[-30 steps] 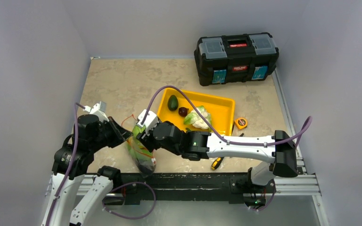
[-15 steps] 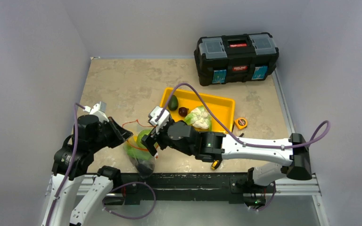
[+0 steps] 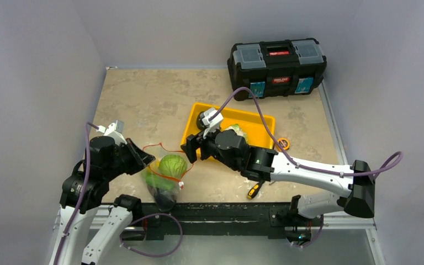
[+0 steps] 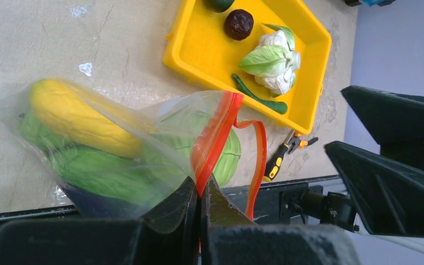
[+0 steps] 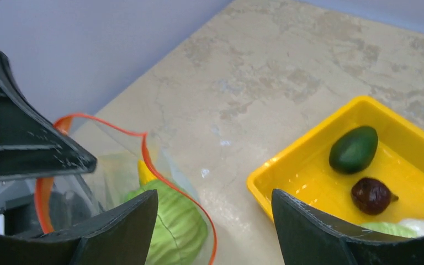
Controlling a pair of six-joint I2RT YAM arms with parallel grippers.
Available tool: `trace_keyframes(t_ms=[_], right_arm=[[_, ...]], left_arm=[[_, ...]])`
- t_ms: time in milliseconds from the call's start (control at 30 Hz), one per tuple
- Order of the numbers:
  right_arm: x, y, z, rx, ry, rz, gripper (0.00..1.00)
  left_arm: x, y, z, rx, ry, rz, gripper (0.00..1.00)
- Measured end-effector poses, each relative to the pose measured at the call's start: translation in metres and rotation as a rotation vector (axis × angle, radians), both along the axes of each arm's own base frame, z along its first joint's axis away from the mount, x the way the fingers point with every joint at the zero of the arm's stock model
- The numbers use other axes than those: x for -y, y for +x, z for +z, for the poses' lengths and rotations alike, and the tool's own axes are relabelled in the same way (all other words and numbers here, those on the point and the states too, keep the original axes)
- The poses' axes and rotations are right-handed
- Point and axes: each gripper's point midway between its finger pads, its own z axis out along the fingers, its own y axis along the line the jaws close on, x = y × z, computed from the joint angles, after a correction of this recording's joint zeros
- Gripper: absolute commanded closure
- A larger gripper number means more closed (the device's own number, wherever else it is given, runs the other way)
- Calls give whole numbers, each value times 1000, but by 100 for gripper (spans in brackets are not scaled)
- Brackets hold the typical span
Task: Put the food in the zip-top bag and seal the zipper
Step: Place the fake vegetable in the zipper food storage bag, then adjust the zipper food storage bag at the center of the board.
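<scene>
The clear zip-top bag (image 3: 162, 182) lies near the front edge with its mouth open. My left gripper (image 3: 143, 160) is shut on its red-orange zipper (image 4: 215, 138), and the left wrist view shows the jaws (image 4: 200, 190) pinching that strip. The bag holds a green cabbage (image 3: 172, 165) at its mouth, a yellow piece (image 4: 80, 118) and green pieces (image 4: 88, 171). My right gripper (image 3: 191, 149) is open and empty between the bag and the yellow tray (image 3: 256, 119); in its wrist view the cabbage lies off to the left (image 5: 174, 226). An avocado (image 5: 353, 149), a dark red piece (image 5: 371, 195), a cauliflower (image 4: 273, 61) and a thin green piece (image 4: 256, 96) lie in the tray.
A black toolbox (image 3: 276, 66) stands at the back right. An orange tape measure (image 3: 282, 143) lies right of the tray. A yellow-handled tool (image 3: 253, 190) lies near the front edge, under my right arm. Grey walls close in left and right.
My right gripper has pulled back from the bag's mouth toward the tray, open and empty. The cabbage now rests in the bag's mouth. My left gripper still holds the zipper.
</scene>
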Motion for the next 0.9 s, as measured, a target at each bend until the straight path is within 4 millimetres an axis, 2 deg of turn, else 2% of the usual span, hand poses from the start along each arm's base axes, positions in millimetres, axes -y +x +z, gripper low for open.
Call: trace_keyframes(t_ms=[67, 233, 333, 567, 733, 767, 833, 900], right_arm=[[4, 2, -15, -27, -20, -3, 33], [4, -13, -51, -94, -67, 53, 48], [3, -21, -64, -127, -80, 86, 54], [1, -26, -94, -176, -131, 100, 64], [-2, -24, -118, -201, -188, 91, 96], [-2, -24, -122, -205, -201, 91, 100], [-2, -25, -124, -207, -213, 96, 100], [-5, -24, -115, -197, -207, 103, 100]], left_arm=[[0, -1, 0, -2, 1, 0, 100], [0, -1, -1, -3, 1, 0, 100], [0, -1, -1, -4, -1, -2, 100], [0, -1, -1, -5, -1, -3, 100], [0, -1, -1, -5, -1, -3, 100], [0, -1, -1, -5, -1, -3, 100], [0, -1, -1, -6, -1, -3, 100], [0, -1, -1, -6, 0, -2, 100]])
